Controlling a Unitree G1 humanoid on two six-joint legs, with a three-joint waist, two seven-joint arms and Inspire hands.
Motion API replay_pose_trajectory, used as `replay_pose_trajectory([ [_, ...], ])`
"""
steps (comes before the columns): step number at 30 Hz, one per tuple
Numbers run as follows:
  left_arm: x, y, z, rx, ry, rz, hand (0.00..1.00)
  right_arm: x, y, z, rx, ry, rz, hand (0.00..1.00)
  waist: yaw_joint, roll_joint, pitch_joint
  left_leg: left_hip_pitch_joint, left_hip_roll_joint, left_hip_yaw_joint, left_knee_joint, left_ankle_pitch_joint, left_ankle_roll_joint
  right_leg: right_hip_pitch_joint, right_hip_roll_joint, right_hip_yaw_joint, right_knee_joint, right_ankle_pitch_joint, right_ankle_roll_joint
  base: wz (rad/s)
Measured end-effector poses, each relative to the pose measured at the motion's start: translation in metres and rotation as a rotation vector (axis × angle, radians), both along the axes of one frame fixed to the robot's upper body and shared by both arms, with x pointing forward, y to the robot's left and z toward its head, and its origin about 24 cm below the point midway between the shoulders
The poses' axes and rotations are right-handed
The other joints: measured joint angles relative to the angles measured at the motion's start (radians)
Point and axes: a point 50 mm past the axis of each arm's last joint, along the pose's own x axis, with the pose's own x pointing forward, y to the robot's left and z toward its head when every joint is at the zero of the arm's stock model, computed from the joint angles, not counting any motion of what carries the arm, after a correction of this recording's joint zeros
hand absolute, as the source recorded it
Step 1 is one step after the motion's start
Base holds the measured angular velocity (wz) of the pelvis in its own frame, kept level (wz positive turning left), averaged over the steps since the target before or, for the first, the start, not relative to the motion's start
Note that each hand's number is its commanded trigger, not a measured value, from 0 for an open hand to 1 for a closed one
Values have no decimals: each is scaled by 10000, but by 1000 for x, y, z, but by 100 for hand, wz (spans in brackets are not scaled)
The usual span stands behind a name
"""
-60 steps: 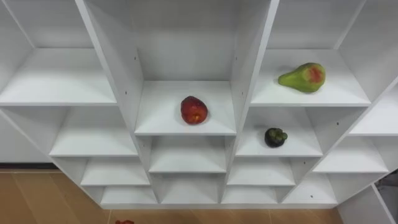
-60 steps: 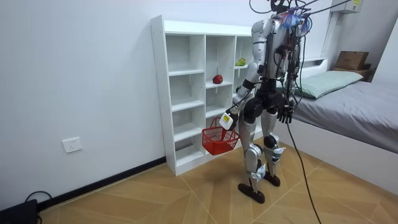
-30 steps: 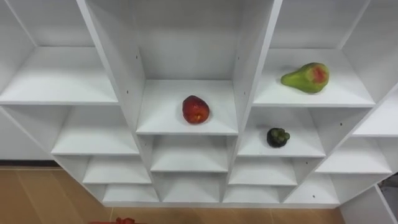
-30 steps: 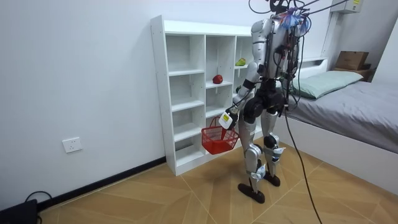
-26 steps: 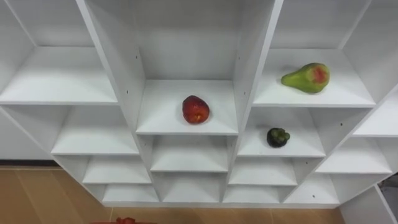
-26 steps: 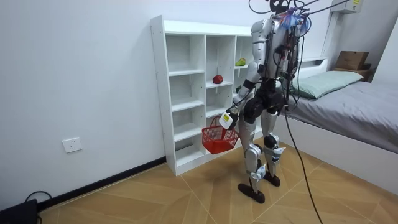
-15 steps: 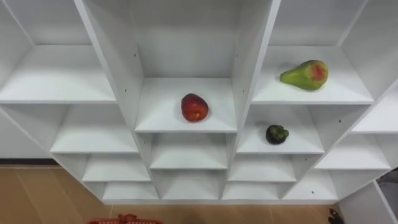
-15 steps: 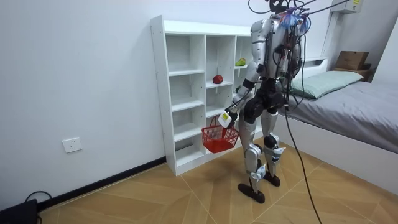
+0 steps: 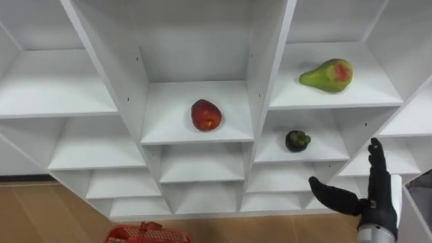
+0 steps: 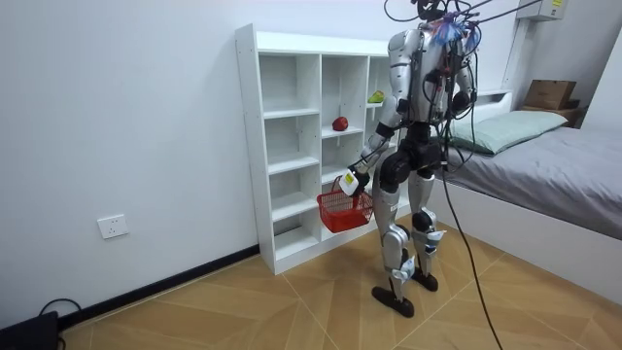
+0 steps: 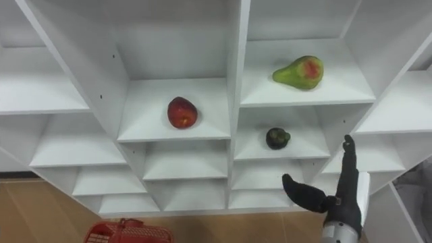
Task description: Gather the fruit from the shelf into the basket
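The robot faces the white closet (image 9: 270, 67). Its left hand (image 10: 356, 182) is curled round the handle of a red basket (image 9: 140, 234); what's inside I cannot tell. A red apple (image 9: 205, 115) sits in the middle compartment, a dark fruit (image 9: 297, 140) in the next one right, and a green pear (image 9: 327, 74) above that. The right hand (image 9: 374, 208), fingers straight and empty, has risen since a moment ago, and the basket hangs slightly higher.
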Motion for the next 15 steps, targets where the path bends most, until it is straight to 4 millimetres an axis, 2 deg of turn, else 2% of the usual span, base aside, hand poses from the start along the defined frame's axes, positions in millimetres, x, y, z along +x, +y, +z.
replay_pose_trajectory([
  [3,4,-1,1,-12,-156,-81,100,0,-1,3,-127,-236,-354,0,-17,136,-43,-4,4,0,1,0,1,-24,2,-12,39,2,-3,0],
  [7,4,-3,1,-83,-147,-219,100,4,0,12,-314,-770,-633,0,-7,182,-43,-85,0,33,7,6,8,-169,1,15,158,-3,1,-3],
  [15,-6,-3,-1,-235,71,-69,100,13,-1,42,-993,-2195,-696,0,24,44,-16,-92,-3,70,12,9,12,-164,-1,26,152,-7,5,0],
])
